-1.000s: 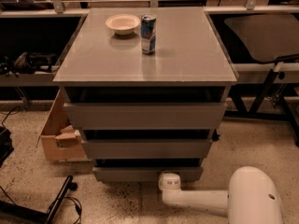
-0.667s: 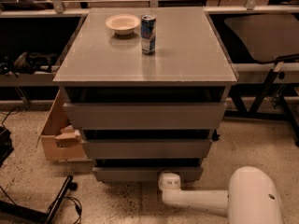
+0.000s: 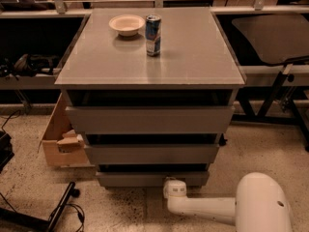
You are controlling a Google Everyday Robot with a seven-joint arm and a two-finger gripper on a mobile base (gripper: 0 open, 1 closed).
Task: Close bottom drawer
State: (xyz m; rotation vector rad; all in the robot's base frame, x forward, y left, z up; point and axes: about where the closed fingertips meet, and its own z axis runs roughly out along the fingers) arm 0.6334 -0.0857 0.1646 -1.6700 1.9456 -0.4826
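Glossy white arm (image 3: 203, 209): smooth tubular link, no cables showing. Big rounded white shell (image 3: 263, 204) at lower right with one small dark dot. Link ends in a short white cylinder; gripper (image 3: 173, 187) there, low by the floor, just beside the bottom drawer (image 3: 152, 179) front.

Grey cabinet top (image 3: 193, 57), set with white bowl (image 3: 127, 24) at rear left, upright can (image 3: 153, 35) just beside it; speckled floor (image 3: 120, 209), laden with cardboard box (image 3: 60, 146) left of cabinet; gripper (image 3: 174, 188) held low before bottom drawer (image 3: 145, 179).
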